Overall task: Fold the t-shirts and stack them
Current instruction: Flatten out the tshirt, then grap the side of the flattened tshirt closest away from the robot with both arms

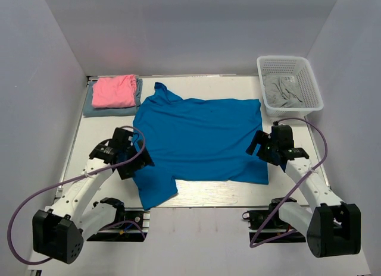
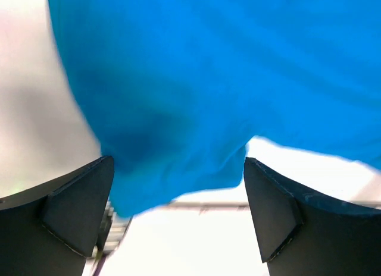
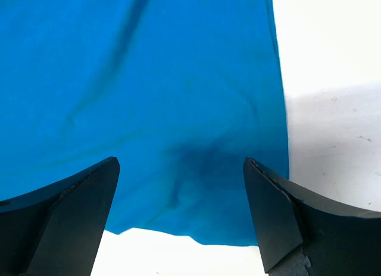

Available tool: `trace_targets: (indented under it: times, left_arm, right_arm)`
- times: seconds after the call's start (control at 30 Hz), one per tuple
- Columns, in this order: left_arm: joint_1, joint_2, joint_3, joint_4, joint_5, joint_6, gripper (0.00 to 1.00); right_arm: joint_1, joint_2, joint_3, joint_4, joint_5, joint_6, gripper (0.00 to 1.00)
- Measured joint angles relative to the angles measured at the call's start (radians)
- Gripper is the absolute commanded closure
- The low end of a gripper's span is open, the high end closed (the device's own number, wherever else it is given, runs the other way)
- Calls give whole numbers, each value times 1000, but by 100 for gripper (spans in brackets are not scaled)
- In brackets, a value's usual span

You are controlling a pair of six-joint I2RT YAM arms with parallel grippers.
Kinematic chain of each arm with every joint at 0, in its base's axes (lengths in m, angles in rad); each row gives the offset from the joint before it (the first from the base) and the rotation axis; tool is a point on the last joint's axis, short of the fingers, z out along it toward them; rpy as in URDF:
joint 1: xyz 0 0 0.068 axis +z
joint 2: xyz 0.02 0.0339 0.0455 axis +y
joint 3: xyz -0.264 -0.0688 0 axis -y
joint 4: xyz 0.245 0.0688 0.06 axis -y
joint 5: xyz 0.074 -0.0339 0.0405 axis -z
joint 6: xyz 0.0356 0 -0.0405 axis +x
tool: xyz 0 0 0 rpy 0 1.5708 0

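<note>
The large bright blue t-shirt (image 1: 199, 136) lies spread flat across the middle of the table, collar at the left, one sleeve hanging toward the front left. My left gripper (image 1: 136, 159) is open just above its left edge near that sleeve (image 2: 178, 109). My right gripper (image 1: 261, 146) is open above the shirt's near right corner (image 3: 178, 109). A folded pink t-shirt (image 1: 114, 90) rests on a folded dull grey-blue one (image 1: 90, 106) at the back left. Neither gripper holds cloth.
A white mesh basket (image 1: 309, 80) at the back right holds a crumpled grey garment (image 1: 281, 93). Grey walls close in the table on three sides. The table's front edge (image 1: 202, 201) runs just below the blue shirt.
</note>
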Motion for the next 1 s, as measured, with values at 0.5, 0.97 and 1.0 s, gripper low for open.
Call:
trace_targets:
  times: [0.5,0.97,1.0]
  left_arm:
    - [-122,18,-236,-132,158,-121,5]
    - [-212,133,-267,-39,133,-213,100]
    - [-215,138,-267,-37,131,-217,100]
  right_arm:
    - [0,83,-5,11,-51,-17,10]
    - [-3,67,-14,29,-35,-17,10]
    - [-4,67,-14,29,-32,-16,10]
